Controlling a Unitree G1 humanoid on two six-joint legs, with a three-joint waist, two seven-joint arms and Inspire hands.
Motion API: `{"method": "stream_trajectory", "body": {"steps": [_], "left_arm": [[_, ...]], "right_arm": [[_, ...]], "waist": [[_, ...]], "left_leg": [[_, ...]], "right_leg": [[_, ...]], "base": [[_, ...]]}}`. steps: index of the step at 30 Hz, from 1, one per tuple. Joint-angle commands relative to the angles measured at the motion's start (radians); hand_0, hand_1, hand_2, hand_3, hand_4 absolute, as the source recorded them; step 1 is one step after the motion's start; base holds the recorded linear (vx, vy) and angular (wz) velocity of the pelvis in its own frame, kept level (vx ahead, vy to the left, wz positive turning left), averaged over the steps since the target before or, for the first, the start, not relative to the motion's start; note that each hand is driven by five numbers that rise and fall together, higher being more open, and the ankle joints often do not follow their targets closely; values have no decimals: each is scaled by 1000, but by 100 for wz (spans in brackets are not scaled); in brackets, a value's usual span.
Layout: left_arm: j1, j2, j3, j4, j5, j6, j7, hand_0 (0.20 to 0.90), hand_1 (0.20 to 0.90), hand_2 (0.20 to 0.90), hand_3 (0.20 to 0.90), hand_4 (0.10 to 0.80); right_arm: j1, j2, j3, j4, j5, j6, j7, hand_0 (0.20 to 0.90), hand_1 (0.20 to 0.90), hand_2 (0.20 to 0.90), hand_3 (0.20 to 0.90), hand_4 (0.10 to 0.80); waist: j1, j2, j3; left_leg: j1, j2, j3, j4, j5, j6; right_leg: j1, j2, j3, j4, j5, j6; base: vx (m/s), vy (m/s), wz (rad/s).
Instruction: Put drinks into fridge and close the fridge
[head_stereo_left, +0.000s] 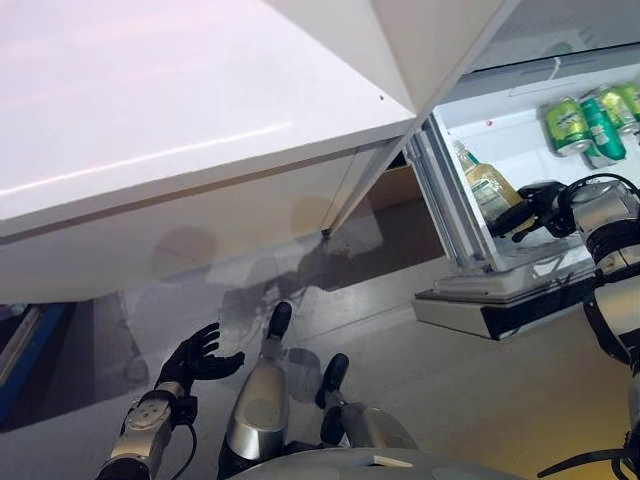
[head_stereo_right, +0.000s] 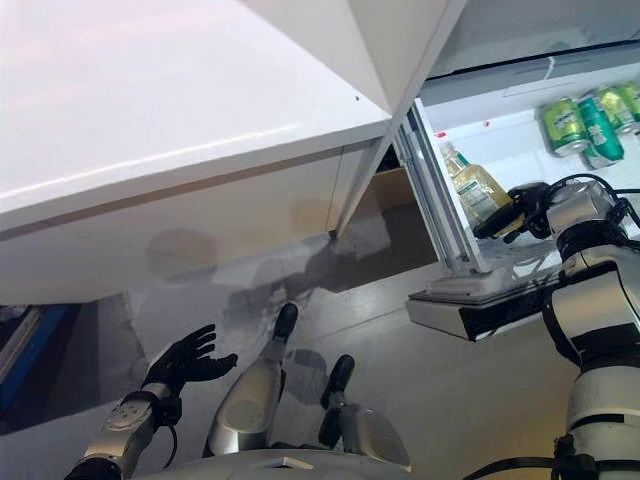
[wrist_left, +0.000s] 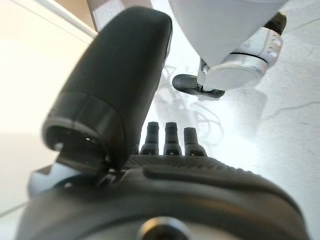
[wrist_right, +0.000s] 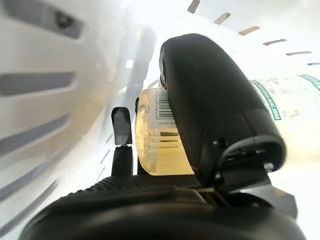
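The white fridge (head_stereo_left: 505, 135) stands open at the right. My right hand (head_stereo_left: 535, 210) reaches into it, fingers and thumb curled round a clear bottle of yellow drink (head_stereo_left: 487, 185). In the right wrist view the thumb (wrist_right: 215, 100) lies across the bottle (wrist_right: 152, 150), with a finger on its other side. Green cans (head_stereo_left: 585, 125) lie deeper in the fridge, beyond the hand. My left hand (head_stereo_left: 197, 358) hangs low at the lower left, open and empty, with its fingers spread; it also shows in the left wrist view (wrist_left: 200, 185).
A large white panel (head_stereo_left: 170, 130) spans the upper left, and a white wedge-shaped panel (head_stereo_left: 400, 40) juts out beside the fridge opening. The fridge's front ledge (head_stereo_left: 500, 300) sits under my right arm. A brown box (head_stereo_left: 395, 185) lies behind on the grey floor (head_stereo_left: 450, 380).
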Motion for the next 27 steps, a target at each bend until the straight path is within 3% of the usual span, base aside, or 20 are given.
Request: {"method": "stream_trajectory", "body": {"steps": [1,20,22,24,25,26,27], "left_arm": [[67,59,-44,-87,-29,-32,-2,900,900,900,900,800],[66,63,-60,-80,-31,-51,-30,900,900,900,900,800],[65,64,-62,-82,-32,-51,-32,900,900,900,900,800],[64,64,-68,-88,-37,-51,-27,900,900,900,900,800],[63,62,-68,-88,-35,-50,-26,900,900,900,900,800],[65,62,-68,-89,-35,-50,-25,900,900,900,900,800],[67,61,-68,-91,-37,-47,-25,900,900,900,900,800]], "right_arm": [[-207,-94,80,19,-43,45,-26,300,300,300,200,100],[-190,-84,12,83,-4,46,-126,300,300,300,200,100],[-189,-85,10,81,1,42,-142,333,333,333,238,138],[-184,-85,0,79,2,40,-163,432,432,432,354,254],[-182,-86,-3,78,1,39,-172,573,573,573,518,418],[-176,-90,-6,76,7,31,-185,900,900,900,900,800],[-174,-93,-7,72,20,32,-196,900,900,900,900,800]], "waist": [[17,13,-37],[34,61,-16],[33,63,-14],[29,67,-12],[28,69,-12],[26,71,-12],[24,73,-12]], "left_leg": [[18,-17,32,18,-137,5],[-29,-40,11,26,-128,8],[-31,-41,11,26,-127,9],[-32,-42,13,26,-127,11],[-32,-42,14,25,-127,11],[-32,-43,15,25,-127,12],[-33,-43,16,25,-127,13]], "right_leg": [[-121,-1,2,26,105,31],[-166,-13,-18,44,94,26],[-169,-13,-17,45,94,26],[-172,-14,-15,47,94,26],[-174,-15,-14,47,94,26],[-175,-14,-12,47,95,26],[-175,-15,-11,47,95,26]], "base": [[5,-14,4],[2,3,3],[-25,16,4],[0,0,0],[0,0,0],[0,0,0],[0,0,0]]}}
